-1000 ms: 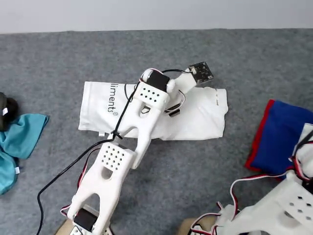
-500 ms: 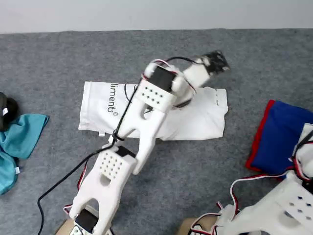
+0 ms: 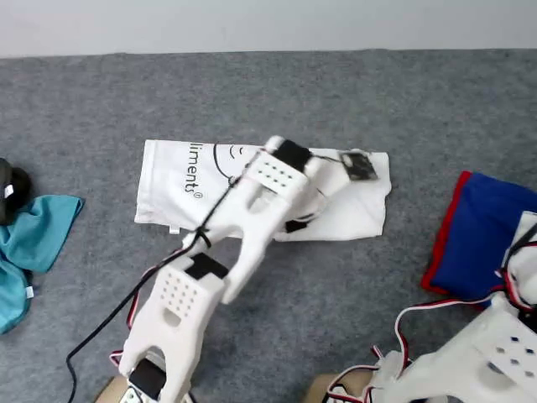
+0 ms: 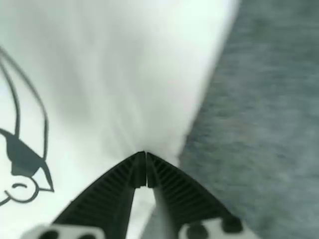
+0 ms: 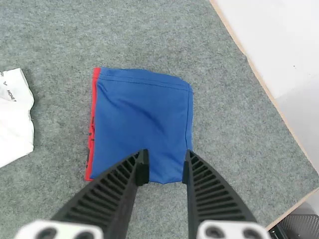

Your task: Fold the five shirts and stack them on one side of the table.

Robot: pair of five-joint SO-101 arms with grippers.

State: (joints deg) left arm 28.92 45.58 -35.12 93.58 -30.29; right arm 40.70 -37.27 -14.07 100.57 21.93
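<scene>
The grey surface [image 3: 352, 101] carries a white shirt [image 3: 172, 189] in the middle, a folded blue shirt [image 3: 482, 231] with a red edge at the right, and a teal shirt [image 3: 38, 231] at the left.

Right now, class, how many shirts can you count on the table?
5: a white shirt mid-table, a blue shirt folded at the right, a red shirt edging out beneath it, a teal shirt crumpled at the left edge, and a black shirt above it.
</scene>
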